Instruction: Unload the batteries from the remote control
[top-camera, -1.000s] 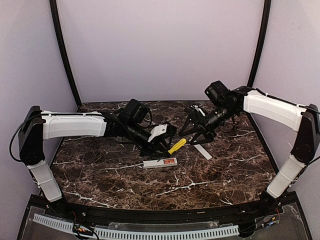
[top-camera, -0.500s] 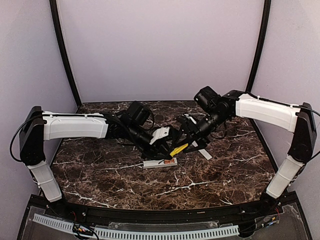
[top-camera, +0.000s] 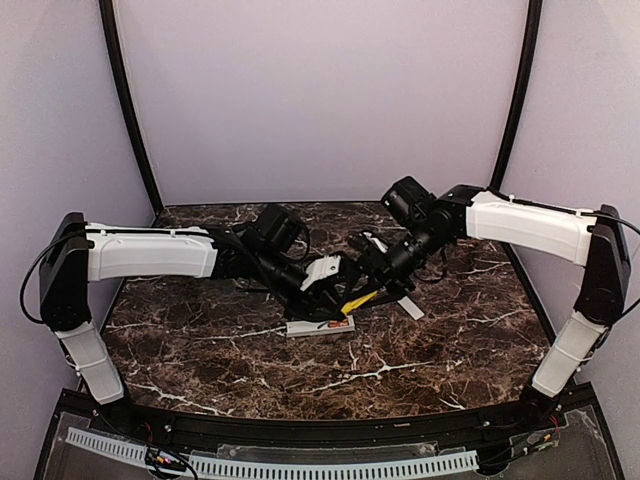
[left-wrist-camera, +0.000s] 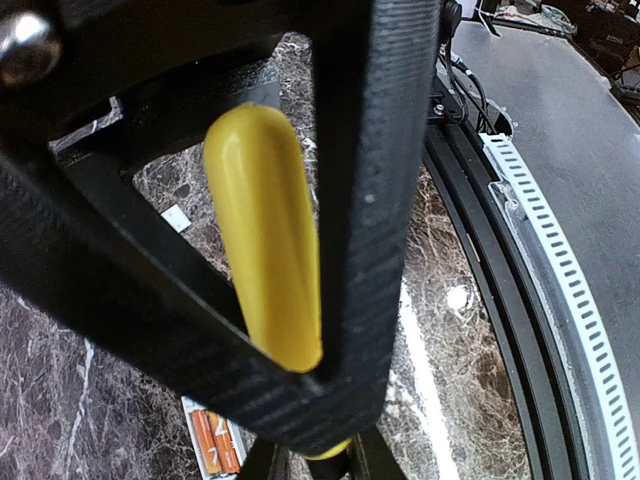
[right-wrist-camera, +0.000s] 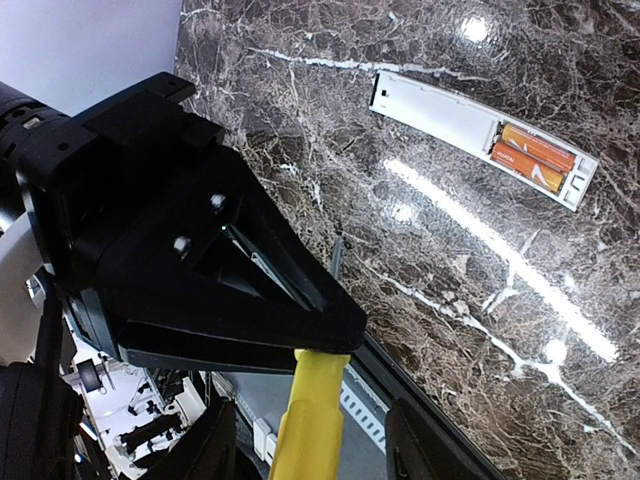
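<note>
The white remote control (top-camera: 312, 327) lies back up on the marble, and its open recess holds the two orange batteries (top-camera: 341, 323) side by side. They show again in the right wrist view, batteries (right-wrist-camera: 530, 155) at one end of the remote control (right-wrist-camera: 440, 105). My left gripper (top-camera: 343, 302) is shut on a yellow stick (top-camera: 357, 297), held well above the table. My right gripper (top-camera: 372, 283) is open, with a finger on each side of the stick (right-wrist-camera: 312, 415) and a gap on both sides. The left wrist view shows the stick (left-wrist-camera: 262, 230), the batteries (left-wrist-camera: 215, 445) and the left gripper (left-wrist-camera: 320, 455).
A thin flat white strip (top-camera: 408, 306) lies on the marble just right of the two grippers. The black frame of the right gripper (left-wrist-camera: 375, 190) crosses in front of the stick. The table's black front rail (left-wrist-camera: 500, 300) runs nearby.
My right arm has swung left to the yellow stick, and its jaws have narrowed around it. My left gripper has lowered the stick slightly toward the remote.
</note>
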